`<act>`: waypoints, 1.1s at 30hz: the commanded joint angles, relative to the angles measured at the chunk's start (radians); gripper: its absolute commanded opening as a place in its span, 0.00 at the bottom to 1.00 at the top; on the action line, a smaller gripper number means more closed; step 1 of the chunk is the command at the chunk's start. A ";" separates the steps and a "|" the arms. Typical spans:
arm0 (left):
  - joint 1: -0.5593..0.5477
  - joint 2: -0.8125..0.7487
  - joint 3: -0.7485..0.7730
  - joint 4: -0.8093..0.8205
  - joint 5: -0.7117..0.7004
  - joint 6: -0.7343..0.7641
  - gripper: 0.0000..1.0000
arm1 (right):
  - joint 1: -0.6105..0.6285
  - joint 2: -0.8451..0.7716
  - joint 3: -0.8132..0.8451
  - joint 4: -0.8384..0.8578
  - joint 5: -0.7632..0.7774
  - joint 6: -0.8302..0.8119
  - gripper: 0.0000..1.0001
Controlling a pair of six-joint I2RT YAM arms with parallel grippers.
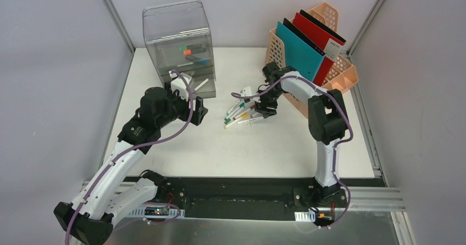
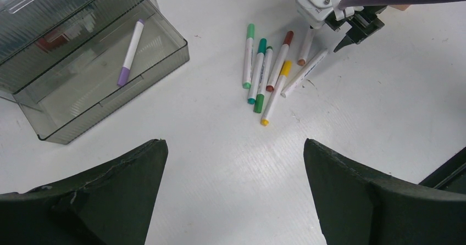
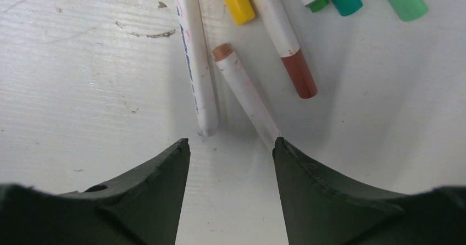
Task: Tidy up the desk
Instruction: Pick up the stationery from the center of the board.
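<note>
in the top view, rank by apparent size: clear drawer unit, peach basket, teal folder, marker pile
1. clear drawer unit and peach basket: roughly alike, so not ranked apart
2. teal folder
3. marker pile

1. Smoky clear plastic drawer unit (image 1: 178, 42), bottom drawer (image 2: 110, 110) open.
2. White purple-capped marker (image 2: 130, 53) lies inside that drawer.
3. Loose white markers with coloured caps (image 2: 264, 74) lie bunched to its right.
4. Peach plastic lattice basket (image 1: 343, 74) holds a teal folder (image 1: 299, 50) and a red folder (image 1: 316, 31).

The desk (image 1: 247, 151) is showing plain white. White markers (image 2: 256, 72) are wearing green, teal, brown and yellow caps. A marker (image 2: 129, 53) in the smoky grey drawer (image 2: 110, 110) is showing purple ends. The peach lattice basket (image 1: 342, 77) is displaying teal, red and black folders (image 1: 299, 50).
</note>
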 commanded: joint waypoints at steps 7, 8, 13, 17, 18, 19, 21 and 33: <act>0.013 -0.015 0.000 0.026 0.010 0.012 0.99 | -0.015 0.022 -0.010 0.133 0.038 0.026 0.61; 0.015 -0.015 0.001 0.026 0.010 0.012 0.99 | -0.015 0.026 -0.008 0.137 0.038 0.031 0.61; 0.015 -0.015 0.001 0.026 0.010 0.013 0.99 | -0.015 0.039 -0.005 0.128 0.048 0.024 0.60; 0.015 -0.016 0.000 0.026 0.009 0.013 0.98 | -0.015 0.046 -0.002 0.070 0.018 -0.019 0.56; 0.015 -0.016 0.001 0.026 0.009 0.013 0.99 | -0.015 0.049 0.002 0.053 0.015 -0.026 0.53; 0.015 -0.017 0.000 0.026 0.009 0.011 0.99 | -0.015 0.055 0.006 0.040 0.016 -0.029 0.51; 0.015 -0.017 0.000 0.027 0.009 0.013 0.99 | -0.015 0.066 0.020 0.019 0.022 -0.030 0.43; 0.015 -0.007 -0.005 0.027 -0.009 0.012 0.99 | -0.010 0.074 0.036 0.012 0.024 0.137 0.00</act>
